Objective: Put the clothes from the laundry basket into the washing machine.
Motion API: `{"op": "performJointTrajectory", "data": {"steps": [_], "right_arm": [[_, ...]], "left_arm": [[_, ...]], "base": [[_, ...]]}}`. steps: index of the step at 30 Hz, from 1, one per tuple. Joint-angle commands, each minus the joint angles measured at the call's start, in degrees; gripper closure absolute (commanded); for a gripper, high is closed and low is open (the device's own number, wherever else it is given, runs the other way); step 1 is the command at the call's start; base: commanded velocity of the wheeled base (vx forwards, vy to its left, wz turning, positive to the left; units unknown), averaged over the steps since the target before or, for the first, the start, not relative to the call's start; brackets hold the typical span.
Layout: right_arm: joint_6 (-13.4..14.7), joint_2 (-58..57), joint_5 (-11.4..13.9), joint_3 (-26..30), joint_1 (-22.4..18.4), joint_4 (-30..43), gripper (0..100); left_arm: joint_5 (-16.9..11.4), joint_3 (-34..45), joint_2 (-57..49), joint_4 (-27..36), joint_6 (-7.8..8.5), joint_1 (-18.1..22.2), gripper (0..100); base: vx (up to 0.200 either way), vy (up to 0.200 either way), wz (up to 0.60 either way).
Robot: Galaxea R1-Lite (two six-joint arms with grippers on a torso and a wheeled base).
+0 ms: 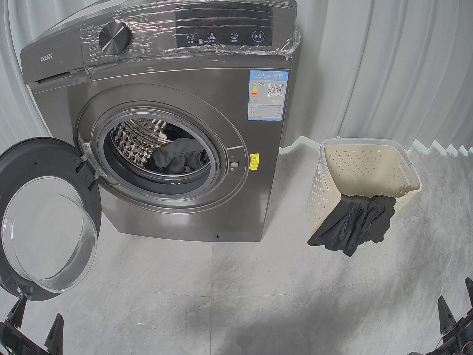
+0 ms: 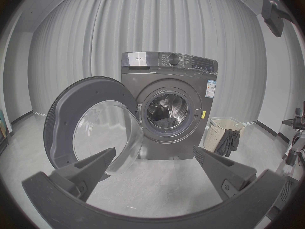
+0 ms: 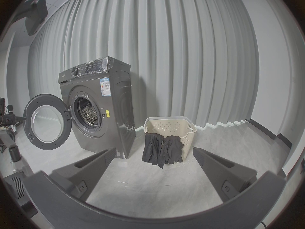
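Two released, empty: left claw, right claw. Beyond, dark cloth draped over cream basket rim; another dark piece inside washer drum, door swung open. Blue label, yellow sticker on front.

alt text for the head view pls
A grey washing machine stands with its round door swung open to the left and a dark garment in the drum. To its right on the floor, a cream laundry basket has dark clothes draped over its front rim.
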Motion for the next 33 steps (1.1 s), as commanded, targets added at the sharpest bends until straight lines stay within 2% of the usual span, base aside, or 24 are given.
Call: {"op": "performJointTrajectory", "data": {"steps": [1,14,33], "right_arm": [[0.0,-0.8,0.0,0.9,0.0,0.0,0],[0.0,-0.8,0.0,0.9,0.0,0.0,0],[0.0,-0.8,0.0,0.9,0.0,0.1,0]], "left_arm": [[0.0,0.8,-0.8,0.0,0.00,0.0,0],[0.1,0.8,-0.8,0.0,-0.09,0.0,0],[0.1,0.8,-0.8,0.0,-0.09,0.0,0]], "base": [[0.000,0.000,0.00],[0.000,0.000,0.00],[0.000,-0.200,0.00]]}}
